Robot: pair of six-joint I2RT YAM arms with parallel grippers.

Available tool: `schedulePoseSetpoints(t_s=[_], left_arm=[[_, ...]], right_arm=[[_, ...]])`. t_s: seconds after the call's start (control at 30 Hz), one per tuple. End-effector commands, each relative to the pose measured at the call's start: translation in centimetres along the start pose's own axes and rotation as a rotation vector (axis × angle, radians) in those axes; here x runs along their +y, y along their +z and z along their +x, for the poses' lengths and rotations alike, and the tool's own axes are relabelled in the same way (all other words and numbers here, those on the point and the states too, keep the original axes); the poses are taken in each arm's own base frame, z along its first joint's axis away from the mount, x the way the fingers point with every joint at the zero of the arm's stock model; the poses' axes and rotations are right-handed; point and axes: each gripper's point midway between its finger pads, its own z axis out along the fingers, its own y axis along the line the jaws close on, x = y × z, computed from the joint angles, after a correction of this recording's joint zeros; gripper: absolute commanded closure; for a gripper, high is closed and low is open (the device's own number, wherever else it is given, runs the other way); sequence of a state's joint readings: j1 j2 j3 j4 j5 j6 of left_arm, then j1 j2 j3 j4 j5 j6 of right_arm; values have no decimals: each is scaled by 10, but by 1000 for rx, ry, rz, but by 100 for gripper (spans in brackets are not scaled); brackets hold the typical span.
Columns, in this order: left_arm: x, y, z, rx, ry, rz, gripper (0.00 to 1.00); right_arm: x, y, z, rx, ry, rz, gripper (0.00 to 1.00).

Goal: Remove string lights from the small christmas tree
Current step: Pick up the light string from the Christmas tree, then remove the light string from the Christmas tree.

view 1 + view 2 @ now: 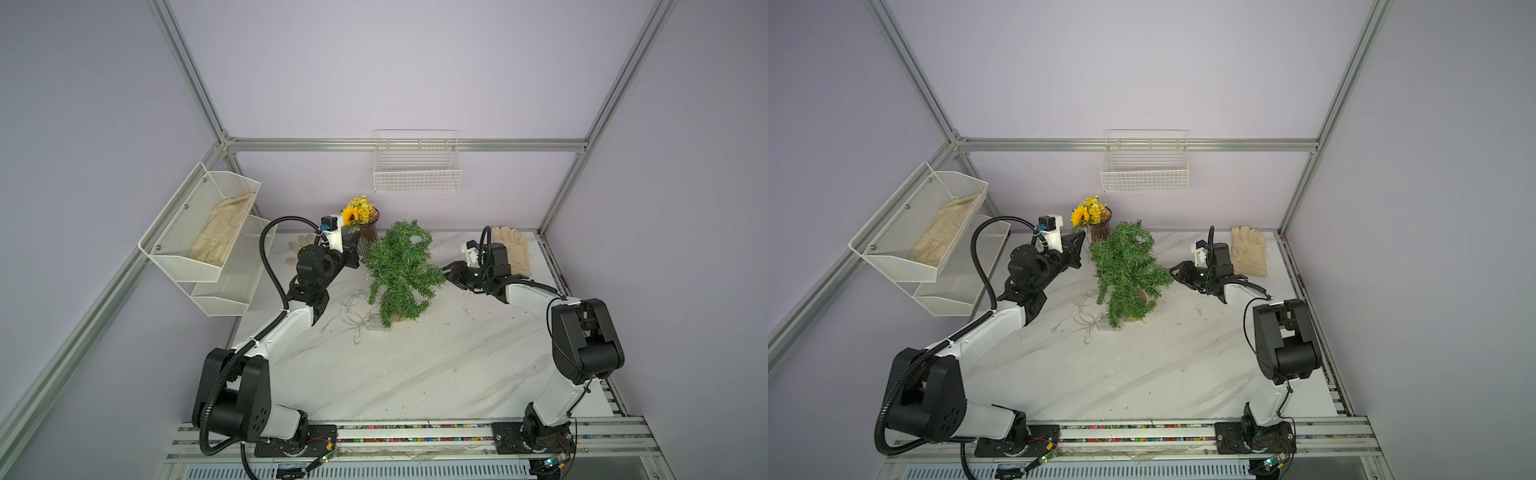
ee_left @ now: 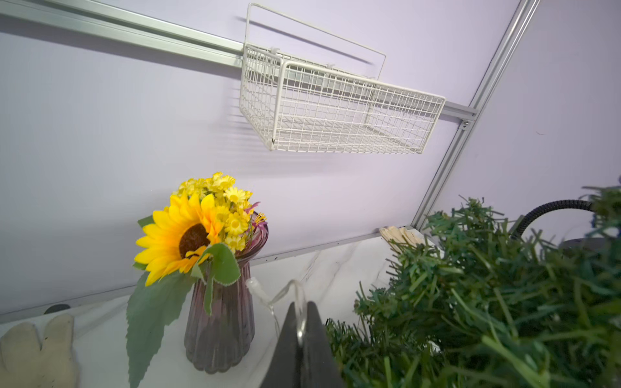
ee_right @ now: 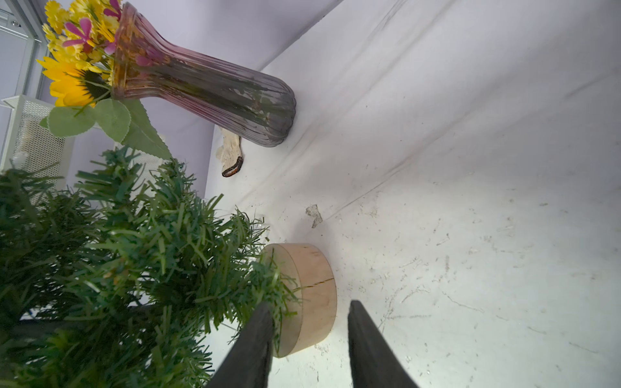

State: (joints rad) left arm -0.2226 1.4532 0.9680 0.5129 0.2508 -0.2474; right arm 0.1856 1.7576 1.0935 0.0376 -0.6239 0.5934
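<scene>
While the string lights (image 1: 356,312) lie heaped on the table (image 1: 415,365) at 8 o'clock of the small christmas tree (image 1: 399,266), the left gripper (image 2: 301,312), at 10 o'clock, pinches one strand. The right gripper (image 1: 446,271) hangs half-open at 3 o'clock.

A white marble-patterned tabletop (image 1: 415,374) with grey veins carries everything. Near its middle stands a small artificial christmas tree (image 1: 399,266) of bushy green needles on a tan round wooden base (image 3: 312,295). Just beside that base, on the left, lies a loose tangle of clear string lights (image 1: 355,316). Toward the back stands a ribbed purple glass vase (image 1: 368,237) of yellow flowers. A cream fabric glove (image 1: 513,253) lies in the back right corner, and a second cream glove (image 1: 300,243) lies back left.
</scene>
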Motion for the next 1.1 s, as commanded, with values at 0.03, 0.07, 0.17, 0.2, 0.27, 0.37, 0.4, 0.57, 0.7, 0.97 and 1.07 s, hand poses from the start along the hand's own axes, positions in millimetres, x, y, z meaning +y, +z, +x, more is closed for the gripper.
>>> schedulePoseSetpoints(t_s=[0.03,0.07,0.17,0.2,0.27,0.37,0.4,0.57,0.7,0.97,1.07], left_arm=[[-2,19,-33,-56,17,38,100],[3,21,-29,-39,8,27,100],[21,16,-19,-17,-26,-46,100],[27,9,-19,-24,-28,-84,100],[39,-6,-20,-34,-23,-167,100],[49,-38,-28,-42,-13,-275,100],[50,-48,-28,-33,-15,-298,100],[32,-87,-17,38,-68,-273,100],[3,-105,3,74,-194,-151,100],[8,-146,36,129,-243,-235,100],[7,-155,37,140,-239,-248,100]], right_arm=[[11,-9,-3,-14,-42,-31,60],[10,-10,-3,-15,-42,-30,60],[9,-11,-4,-18,-43,-25,60],[8,-13,-5,-21,-43,-22,60],[5,-14,-5,-24,-40,-17,60],[3,-14,-5,-23,-36,-19,60],[3,-13,-5,-21,-34,-22,61],[3,-13,-4,-19,-25,-27,61],[1,-13,0,-14,-15,-28,61],[-6,-14,7,-9,-11,-11,61],[-10,-12,10,-4,-8,-4,61]])
